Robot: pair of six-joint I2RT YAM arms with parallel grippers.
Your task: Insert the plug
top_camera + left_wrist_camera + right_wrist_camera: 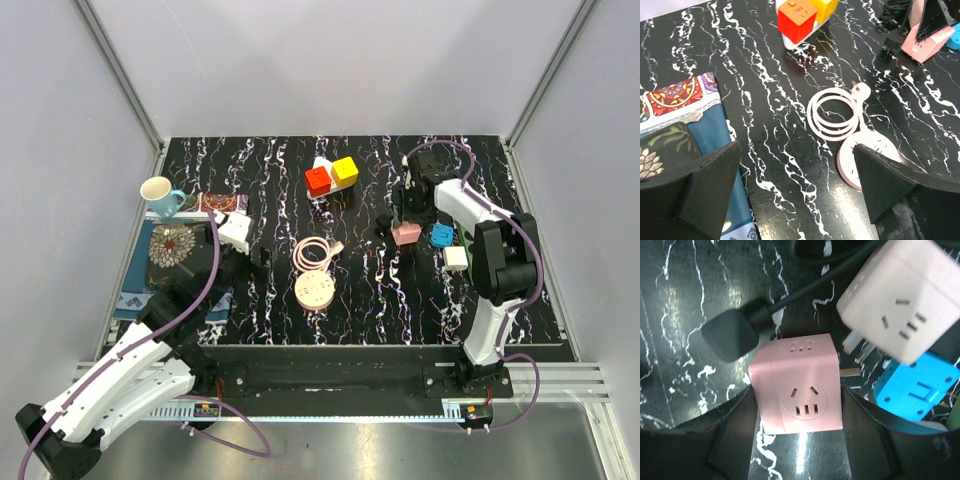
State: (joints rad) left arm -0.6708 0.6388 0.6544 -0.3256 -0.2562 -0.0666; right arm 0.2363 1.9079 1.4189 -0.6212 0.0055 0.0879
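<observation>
The pink socket cube (797, 390) is sitting just right of the middle of the desk (675, 300). It is looking light, rigid and smooth, best pinched across its flat sides. The right gripper (798, 407) jaws are straddling those sides; I cannot tell whether they are pinching yet. A black plug (730, 335), white cube (900, 295) and blue cube (915, 390) are crowding it. The left gripper (797, 185) jaws are hanging spread wide.

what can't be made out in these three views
Right wrist view: whether the jaws of the right gripper press the pink cube; its lower sides sit behind the fingers.
Right wrist view: pins of the black plug, hidden by its own body.
Left wrist view: right edge of the round pink strip, behind the left gripper.
Top view: the pink cube's holes, too small.
</observation>
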